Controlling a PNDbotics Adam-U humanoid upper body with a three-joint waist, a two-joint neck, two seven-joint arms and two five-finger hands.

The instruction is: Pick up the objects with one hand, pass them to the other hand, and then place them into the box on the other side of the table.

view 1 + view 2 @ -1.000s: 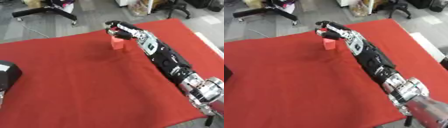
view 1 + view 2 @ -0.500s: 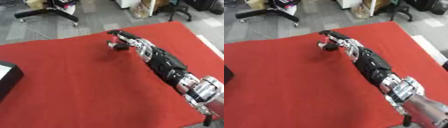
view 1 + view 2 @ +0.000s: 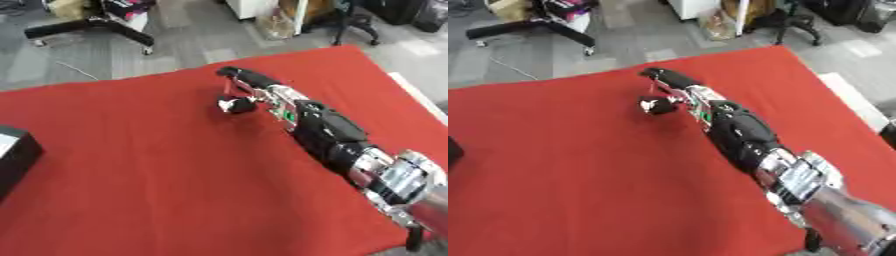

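My right arm stretches from the lower right across the red cloth to the far middle of the table. My right hand (image 3: 252, 89) is curled over a small pink-red block (image 3: 228, 90). Only a thin strip of the block shows between the fingers and the thumb (image 3: 234, 105); the rest is hidden under the hand. The black box (image 3: 12, 156) sits at the table's left edge, far from the hand. My left hand shows in neither view.
The red cloth (image 3: 149, 190) covers the whole table. Beyond the far edge lie grey floor, an office chair base (image 3: 96, 27) and cardboard boxes. A white strip (image 3: 846, 97) runs along the table's right edge.
The block stood upright with my right hand's fingers just above it. The hand has since come down over it and curled round it, hiding most of it. The camera has also shifted.
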